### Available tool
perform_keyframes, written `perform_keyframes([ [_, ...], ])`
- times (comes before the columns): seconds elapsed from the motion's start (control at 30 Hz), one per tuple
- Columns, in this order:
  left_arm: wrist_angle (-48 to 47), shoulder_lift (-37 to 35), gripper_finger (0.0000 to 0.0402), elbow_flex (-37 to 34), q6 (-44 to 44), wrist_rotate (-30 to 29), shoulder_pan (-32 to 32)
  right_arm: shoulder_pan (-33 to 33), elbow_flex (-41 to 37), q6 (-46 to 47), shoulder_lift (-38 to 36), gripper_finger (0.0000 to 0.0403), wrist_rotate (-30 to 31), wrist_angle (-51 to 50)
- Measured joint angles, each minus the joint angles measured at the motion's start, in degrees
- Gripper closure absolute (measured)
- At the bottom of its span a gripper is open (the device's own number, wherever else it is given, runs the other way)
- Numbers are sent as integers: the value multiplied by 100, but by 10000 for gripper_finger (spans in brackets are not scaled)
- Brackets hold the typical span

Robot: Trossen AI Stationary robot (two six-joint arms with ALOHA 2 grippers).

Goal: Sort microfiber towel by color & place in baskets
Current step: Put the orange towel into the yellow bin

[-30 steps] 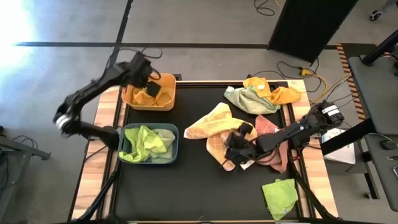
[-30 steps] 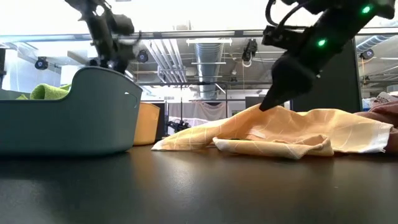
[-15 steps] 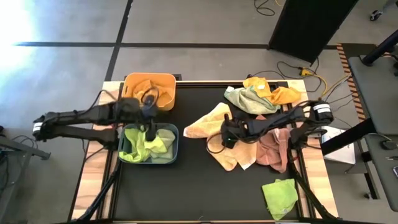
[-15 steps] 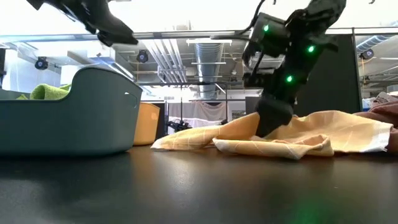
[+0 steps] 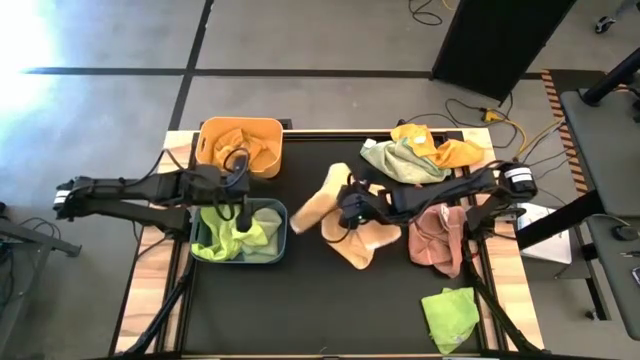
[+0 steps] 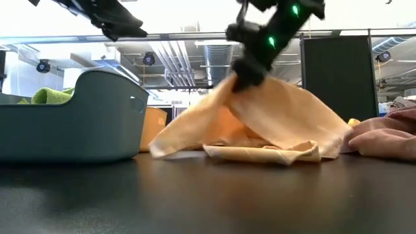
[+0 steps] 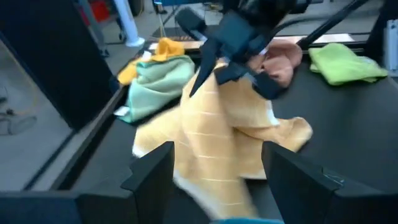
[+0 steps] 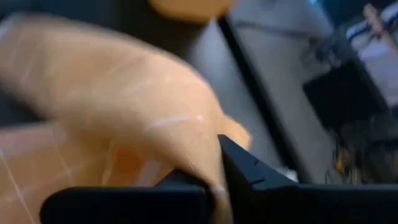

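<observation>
A pale orange towel (image 5: 318, 207) lies at the table's middle, and my right gripper (image 5: 350, 208) is shut on it. Its top rises in a peak (image 6: 229, 88). My left gripper (image 5: 236, 197) hovers open over the far rim of the dark blue-grey basket (image 5: 282, 226), which holds green towels (image 5: 232, 232). Nothing is between the left fingers (image 7: 155, 174). The yellow-orange basket (image 5: 240, 128) stands behind it with orange cloth inside. My right gripper pinches a bunched fold of the pale orange towel (image 8: 186, 146) between its two fingers, coming from above and from the table's right. The held part is lifted into a peak (image 6: 229, 88). The towel drapes down from it, and its lower edges (image 6: 260, 153) lie on the table.
A pink towel (image 5: 437, 238) lies just right of the held one. A heap of mint and yellow towels (image 5: 415, 155) sits at the far right. A green towel (image 5: 450, 315) lies at the near right corner.
My right gripper has gone toward the table's left, shut on the pale orange towel and risen, drawing the towel's middle up into a peak and pulling it left while its edges stay down. My left gripper has moved from the yellow-orange basket toward the near edge, over the blue-grey basket.
</observation>
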Motion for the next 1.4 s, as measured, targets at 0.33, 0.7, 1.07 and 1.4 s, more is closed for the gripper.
perform_keyframes([
  [0.33,504,1251,175,799,638,39,20,134,670,-1006,-44,393,-1895,1323],
  [0.7,626,2286,175,1208,860,1896,67,647,1027,-1483,-61,393,-2104,1601],
  [1.07,883,3038,180,1530,896,2304,68,823,1344,-1801,-155,394,-1958,1938],
  [1.4,633,3032,277,1665,998,2343,68,860,1380,-1698,-388,380,-1943,1687],
])
